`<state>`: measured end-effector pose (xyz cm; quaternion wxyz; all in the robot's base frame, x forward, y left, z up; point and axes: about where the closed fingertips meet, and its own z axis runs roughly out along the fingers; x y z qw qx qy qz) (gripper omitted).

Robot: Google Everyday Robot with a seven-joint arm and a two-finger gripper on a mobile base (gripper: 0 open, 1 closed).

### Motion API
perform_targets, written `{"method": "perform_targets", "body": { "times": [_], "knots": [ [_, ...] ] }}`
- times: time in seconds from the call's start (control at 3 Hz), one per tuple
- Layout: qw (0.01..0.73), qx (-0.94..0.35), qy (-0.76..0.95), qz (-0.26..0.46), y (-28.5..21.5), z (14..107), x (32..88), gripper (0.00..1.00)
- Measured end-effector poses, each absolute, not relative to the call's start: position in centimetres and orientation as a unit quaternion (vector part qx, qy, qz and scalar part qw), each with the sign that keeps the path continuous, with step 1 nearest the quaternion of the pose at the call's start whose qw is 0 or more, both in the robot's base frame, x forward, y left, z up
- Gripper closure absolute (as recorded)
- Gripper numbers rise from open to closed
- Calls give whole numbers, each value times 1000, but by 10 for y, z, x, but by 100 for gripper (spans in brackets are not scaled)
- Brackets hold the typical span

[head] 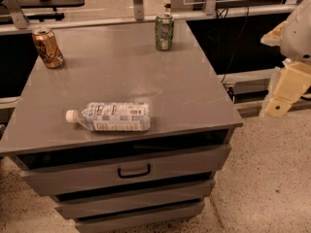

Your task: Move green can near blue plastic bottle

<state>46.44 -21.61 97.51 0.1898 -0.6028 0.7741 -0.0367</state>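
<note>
The green can (164, 31) stands upright at the far edge of the grey cabinet top (184, 91). The blue plastic bottle (112, 116) lies on its side near the front edge, white cap pointing left. My gripper (284, 93) hangs at the right edge of the camera view, off the cabinet's right side and well away from both the can and the bottle.
A brown-copper can (47, 47) stands at the far left corner of the cabinet top. The cabinet has several drawers (133, 170) below. Metal rails and dark shelving run behind it. Speckled floor lies to the right.
</note>
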Motion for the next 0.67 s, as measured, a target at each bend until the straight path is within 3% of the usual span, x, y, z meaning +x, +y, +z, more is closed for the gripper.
{"method": "perform_targets", "body": {
  "times": [0.67],
  "knots": [
    [323,-577,750,4,-214,956,565,0]
  ]
}}
